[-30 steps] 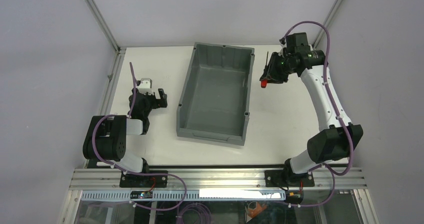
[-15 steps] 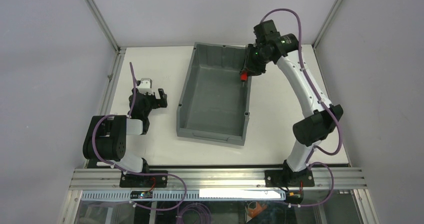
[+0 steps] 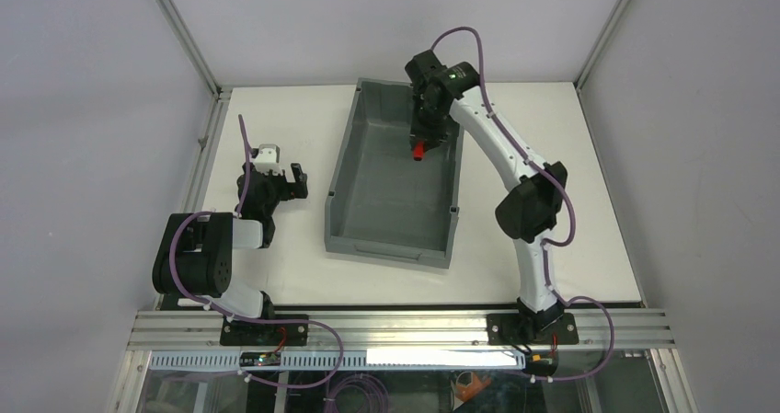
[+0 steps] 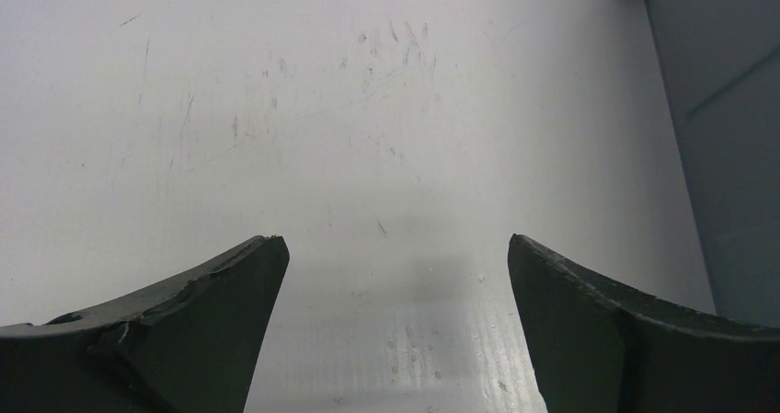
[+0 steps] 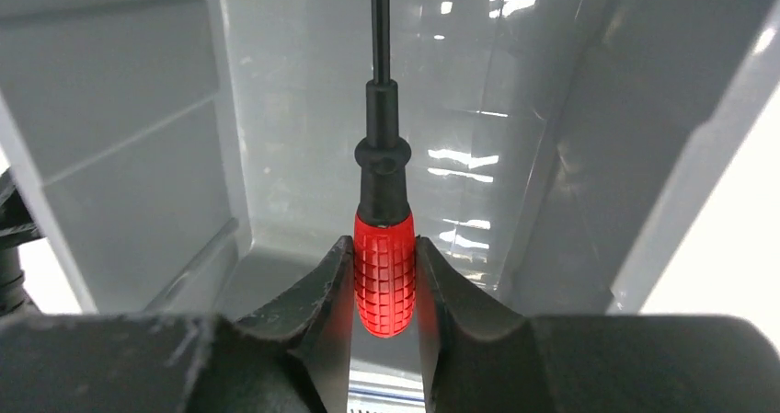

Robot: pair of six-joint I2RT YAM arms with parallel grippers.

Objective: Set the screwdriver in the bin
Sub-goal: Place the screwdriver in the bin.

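The large grey bin (image 3: 343, 160) stands in the middle of the table. My right gripper (image 3: 422, 140) hangs over the bin's far right part, shut on the screwdriver (image 3: 418, 149). In the right wrist view the red gridded handle (image 5: 384, 280) is clamped between both fingers, and the black shaft points away over the bin's floor (image 5: 303, 82). My left gripper (image 3: 296, 180) rests low on the table left of the bin, open and empty; its wrist view (image 4: 394, 247) shows bare white table between the fingers.
The bin's left outer wall (image 4: 727, 146) shows at the right edge of the left wrist view. White table surface (image 3: 543, 119) lies on both sides of the bin. Aluminium frame posts stand at the table's far corners.
My right arm has swung left with the screwdriver, from right of the bin, across its right wall, to above the bin's inside. The left arm has not moved.
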